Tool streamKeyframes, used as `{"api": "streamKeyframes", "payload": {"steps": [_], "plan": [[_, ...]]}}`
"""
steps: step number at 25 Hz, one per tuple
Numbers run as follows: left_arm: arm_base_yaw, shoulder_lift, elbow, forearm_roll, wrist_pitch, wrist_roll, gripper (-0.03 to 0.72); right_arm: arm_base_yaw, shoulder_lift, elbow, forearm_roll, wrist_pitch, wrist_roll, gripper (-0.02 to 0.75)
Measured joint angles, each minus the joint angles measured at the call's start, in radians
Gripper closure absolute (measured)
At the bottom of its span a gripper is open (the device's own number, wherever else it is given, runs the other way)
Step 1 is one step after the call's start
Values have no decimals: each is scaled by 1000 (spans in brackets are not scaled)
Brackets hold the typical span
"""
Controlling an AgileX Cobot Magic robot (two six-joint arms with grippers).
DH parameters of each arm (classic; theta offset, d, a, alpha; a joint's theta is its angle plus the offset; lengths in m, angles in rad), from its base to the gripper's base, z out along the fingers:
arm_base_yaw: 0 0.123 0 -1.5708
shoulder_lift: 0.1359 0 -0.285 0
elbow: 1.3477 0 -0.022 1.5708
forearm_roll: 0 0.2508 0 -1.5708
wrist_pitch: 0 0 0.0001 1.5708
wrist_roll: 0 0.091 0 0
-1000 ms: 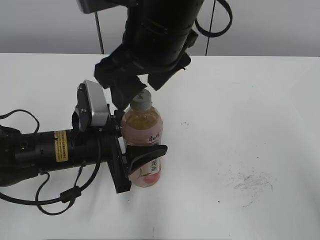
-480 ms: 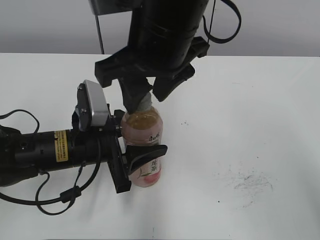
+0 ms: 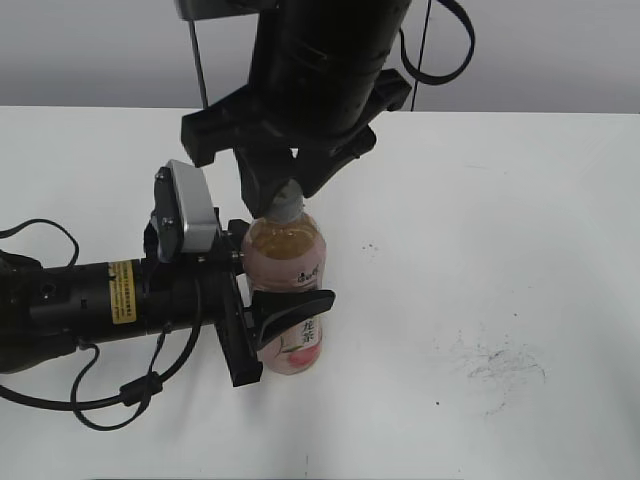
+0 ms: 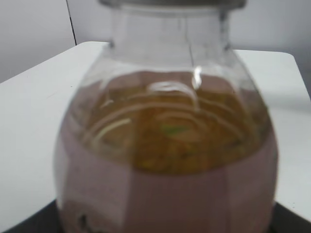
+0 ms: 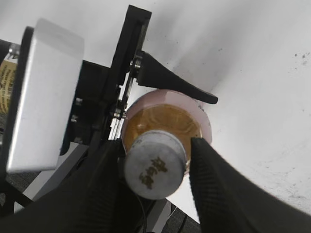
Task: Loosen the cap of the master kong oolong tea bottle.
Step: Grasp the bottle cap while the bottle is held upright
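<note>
The master kong oolong tea bottle [image 3: 287, 270] stands upright on the white table, with amber-pink tea and a pink-and-white label. My left gripper [image 3: 288, 322] is shut on its body from the left, and the bottle fills the left wrist view [image 4: 165, 145]. The light-grey cap [image 3: 289, 208] with a dark mark on top [image 5: 154, 165] is on the bottle's neck. My right gripper [image 5: 153, 158] hangs over it with one finger on each side of the cap [image 3: 283, 192]. The left finger is at the cap. A narrow gap shows between the cap and the right finger.
The white table [image 3: 480, 230] extends to the right of the bottle, with dark scuff marks [image 3: 497, 365] at the front right. The left arm's body and cables [image 3: 90, 300] lie across the table's left side. A grey wall stands behind the table.
My right gripper has turned and closed partway around the cap, with its fingers on either side of it. The left gripper and the bottle have not moved.
</note>
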Motion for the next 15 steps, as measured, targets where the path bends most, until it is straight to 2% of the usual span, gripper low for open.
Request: {"api": "streamKeyframes", "payload": {"steps": [10,15], "plan": [[0,0,0,-2,1,-3,288,0,15,-3,1,17,-62,456],[0,0,0,-2,2,-3,288,0,15,-3,1,17,-150,456]]}}
